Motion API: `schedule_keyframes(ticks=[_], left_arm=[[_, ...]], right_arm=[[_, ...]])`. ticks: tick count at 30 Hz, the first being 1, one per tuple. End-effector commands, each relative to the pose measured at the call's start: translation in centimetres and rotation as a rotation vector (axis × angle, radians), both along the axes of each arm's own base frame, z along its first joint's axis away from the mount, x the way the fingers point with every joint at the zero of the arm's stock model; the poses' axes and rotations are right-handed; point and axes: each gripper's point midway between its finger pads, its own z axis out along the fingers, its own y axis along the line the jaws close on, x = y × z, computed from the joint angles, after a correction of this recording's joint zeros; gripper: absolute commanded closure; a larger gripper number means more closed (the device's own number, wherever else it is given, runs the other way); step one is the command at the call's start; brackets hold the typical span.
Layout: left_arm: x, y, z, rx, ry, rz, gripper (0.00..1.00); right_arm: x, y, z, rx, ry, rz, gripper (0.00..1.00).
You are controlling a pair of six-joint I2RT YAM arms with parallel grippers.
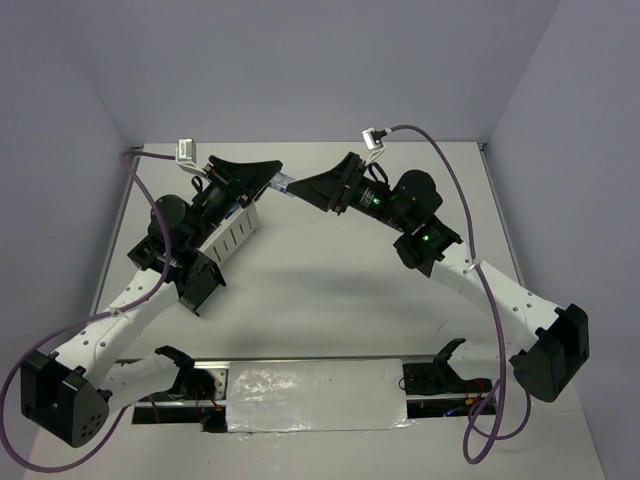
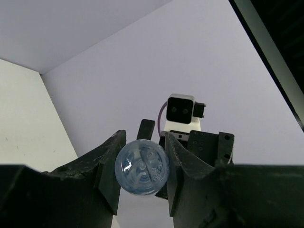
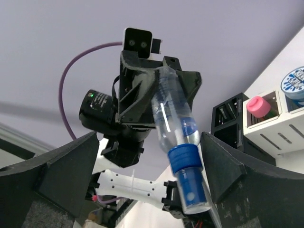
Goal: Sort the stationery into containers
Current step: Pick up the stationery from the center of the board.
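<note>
My left gripper (image 2: 141,167) is shut on the glue bottle (image 2: 141,166), a clear barrel whose round end faces the left wrist camera. In the right wrist view the bottle (image 3: 183,156) slants down from the left gripper (image 3: 156,83), blue cap end lowest. That cap end sits between the wide-open fingers of my right gripper (image 3: 149,137), close to the right finger. From above, both grippers meet over the back of the table, the bottle (image 1: 283,185) bridging left gripper (image 1: 265,178) and right gripper (image 1: 305,188). The white-grey container (image 1: 235,232) and the black container (image 1: 200,280) stand under the left arm.
The white-grey container (image 3: 270,130) holds a pink tube (image 3: 259,105) and a blue patterned tape roll (image 3: 295,81). The black container (image 3: 228,118) stands beside it. Walls close the table at back and sides. A white sheet (image 1: 315,395) lies at the near edge between the arm bases.
</note>
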Motion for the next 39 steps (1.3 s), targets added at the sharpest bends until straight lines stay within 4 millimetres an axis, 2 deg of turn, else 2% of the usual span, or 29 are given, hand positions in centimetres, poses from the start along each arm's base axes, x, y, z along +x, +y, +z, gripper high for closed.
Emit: schedule_keyframes(ticks=[1, 3, 7, 9, 12, 18, 22, 25, 26, 27, 29, 30, 31, 32, 33, 34, 35, 36, 37, 38, 39], left_arm=[[-1.7, 0.8, 4.6, -0.115, -0.142, 0.009, 1.00], [-1.9, 0.9, 4.9, -0.119, -0.153, 0.012, 1.00], [-2.2, 1.1, 5.0, -0.131, -0.159, 0.016, 1.00], [-2.1, 1.1, 4.7, -0.134, -0.145, 0.017, 1.00], [-2.1, 0.9, 4.3, -0.126, -0.137, 0.008, 1.00], [-2.3, 1.2, 3.7, -0.115, -0.123, 0.020, 1.00], [-2.3, 1.3, 3.2, -0.112, -0.111, 0.026, 1.00], [-2.2, 1.2, 2.9, -0.112, -0.100, 0.026, 1.00], [-2.3, 1.3, 2.9, -0.115, -0.098, 0.028, 1.00], [-2.2, 1.4, 2.8, -0.116, -0.093, 0.033, 1.00], [-2.0, 1.5, 2.6, -0.110, -0.083, 0.044, 1.00], [-2.0, 1.6, 2.6, -0.107, -0.082, 0.049, 0.92], [-1.9, 1.5, 2.4, -0.087, -0.070, 0.051, 0.77], [-1.7, 1.4, 2.3, -0.069, -0.061, 0.056, 0.59], [-1.3, 1.8, 2.0, -0.041, -0.045, 0.083, 0.01], [-0.8, 2.2, 1.8, 0.002, -0.020, 0.117, 0.01], [0.1, 3.3, 0.7, 0.148, 0.065, 0.199, 0.01], [1.0, 5.1, 0.5, 0.233, 0.103, 0.277, 0.01], [1.0, 8.2, 4.2, 0.324, 0.056, 0.442, 0.01], [1.4, 10.5, -0.5, 0.506, 0.264, 0.516, 0.01], [1.2, 13.1, -0.3, 0.591, 0.316, 0.621, 0.01]], right_arm=[[0.1, 0.2, 1.7, 0.057, 0.000, -0.016, 0.07], [0.1, 0.7, 2.0, 0.057, -0.001, -0.003, 0.11], [-0.2, 1.3, 2.2, 0.064, -0.012, 0.039, 0.30], [-0.1, 1.3, 1.9, 0.064, -0.009, 0.035, 0.36], [-0.2, 1.2, 2.3, 0.084, -0.027, 0.036, 0.53], [-0.1, 1.1, 2.6, 0.081, -0.047, 0.026, 0.50], [-0.3, 1.4, 2.8, 0.084, -0.058, 0.043, 0.51], [-0.5, 1.5, 3.3, 0.092, -0.069, 0.058, 0.71], [-0.4, 1.7, 3.1, 0.084, -0.066, 0.063, 0.84], [-0.5, 1.8, 3.0, 0.076, -0.067, 0.067, 0.93], [-0.7, 1.8, 3.1, 0.078, -0.067, 0.072, 1.00], [-0.8, 1.9, 3.0, 0.073, -0.071, 0.079, 1.00], [-0.8, 1.9, 3.1, 0.066, -0.080, 0.081, 1.00], [-0.7, 2.0, 3.0, 0.047, -0.083, 0.083, 1.00], [0.1, 2.5, 0.8, -0.030, -0.026, 0.086, 1.00], [0.4, 2.6, 1.5, -0.085, -0.085, 0.092, 1.00], [1.1, 2.7, 0.3, -0.154, -0.065, 0.084, 1.00], [1.6, 2.6, -2.5, -0.268, 0.016, 0.084, 1.00], [2.7, 2.9, -3.1, -0.337, -0.015, 0.071, 1.00], [3.2, 2.9, -4.4, -0.401, 0.016, 0.063, 1.00], [3.0, 2.7, -5.4, -0.478, 0.066, 0.073, 1.00]])
